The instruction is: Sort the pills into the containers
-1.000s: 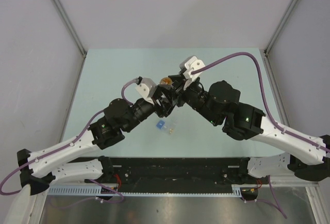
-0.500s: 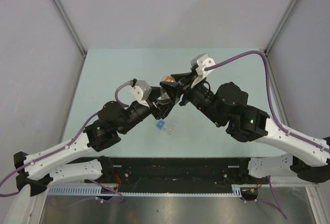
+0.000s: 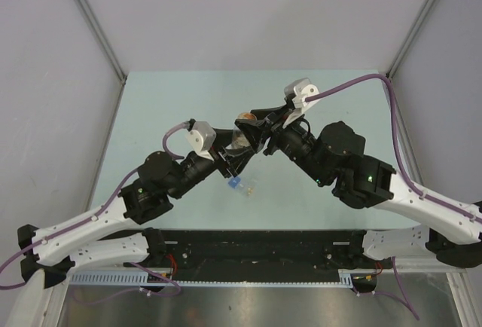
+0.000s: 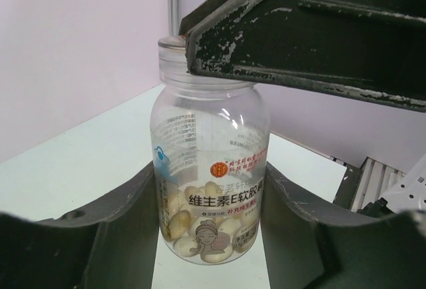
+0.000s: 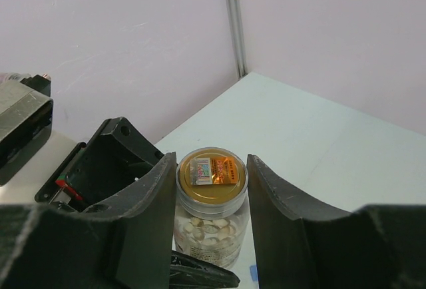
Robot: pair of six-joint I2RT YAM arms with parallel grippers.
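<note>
Grip on the pill jar [image 4: 210, 169] is double, at the top view's centre: left fingers [image 4: 126, 229] clamp its lower body, right fingers [image 5: 143, 222] pinch the gold-sealed lid [image 5: 211, 172]. It is probably light, stiff and slick (pale capsules sit loose inside), so hold the body low and firmly.

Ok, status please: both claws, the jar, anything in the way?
Left claw shut on jar body. Right claw shut on its cap. Blue-capped vial lies on table, apart. Nothing in the way.

Both end effectors [image 3: 242, 132] tight around jar [image 4: 210, 162]
</note>
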